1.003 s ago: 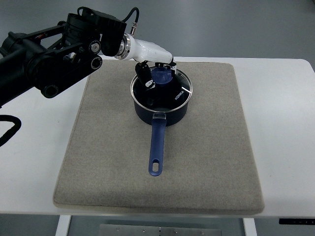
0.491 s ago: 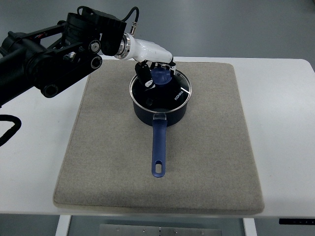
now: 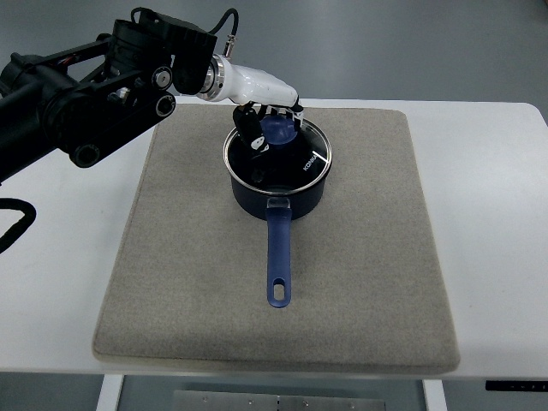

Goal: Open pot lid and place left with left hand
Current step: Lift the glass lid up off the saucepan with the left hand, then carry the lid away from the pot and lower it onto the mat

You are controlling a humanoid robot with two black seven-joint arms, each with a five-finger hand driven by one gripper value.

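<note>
Grey felt mat [image 3: 360, 282] spread over white table [image 3: 488, 214], carrying dark blue saucepan [image 3: 278, 184] toward the 12 o'clock part of the mat. Long blue handle [image 3: 277, 257] of the saucepan pointing to 6 o'clock, hanging hole at its far end. Round glass lid with steel rim [image 3: 301, 158] seated on the saucepan, white lettering visible near its 4 o'clock edge. Blue lid knob [image 3: 278, 130] at the lid's centre, enclosed by the left hand [image 3: 267, 133]: black fingers [image 3: 251, 133] curled around the knob from the 9 and 12 o'clock sides, holding it. White wrist shell and black jointed left arm [image 3: 86, 94] entering from the 10 o'clock corner of the top view. Lid still on the saucepan, not visibly raised. Black cable loop [image 3: 13, 227] lying at the 9 o'clock edge.
</note>
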